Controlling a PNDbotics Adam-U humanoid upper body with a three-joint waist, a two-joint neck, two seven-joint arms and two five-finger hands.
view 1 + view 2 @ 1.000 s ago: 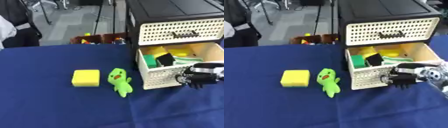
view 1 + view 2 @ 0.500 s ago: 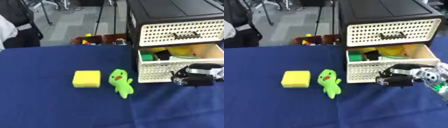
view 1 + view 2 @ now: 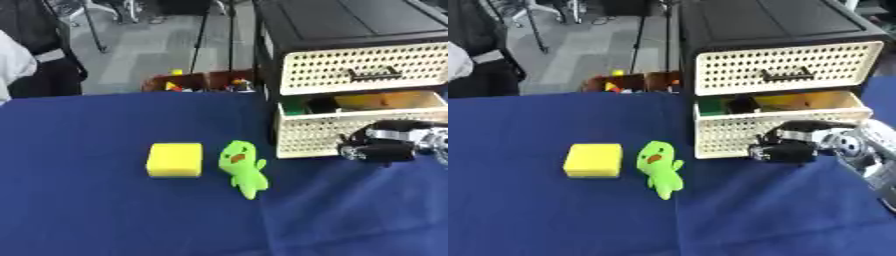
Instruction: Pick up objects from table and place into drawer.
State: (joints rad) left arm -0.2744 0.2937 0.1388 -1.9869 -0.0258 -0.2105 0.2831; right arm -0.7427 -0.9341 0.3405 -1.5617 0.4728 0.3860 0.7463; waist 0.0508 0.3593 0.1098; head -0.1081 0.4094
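Right hand (image 3: 791, 147) rests against the front of the lower drawer (image 3: 737, 131), fingers curled, holding nothing I can make out; left hand not visible. Risk: drawer looks barely open, so pushing further shuts it while yellow sponge (image 3: 593, 160) and green plush toy (image 3: 661, 167) lie out on the blue worktop (image 3: 553, 215). Upper drawer (image 3: 785, 67) closed; nothing blocks them.

Bright even light, soft overall blur
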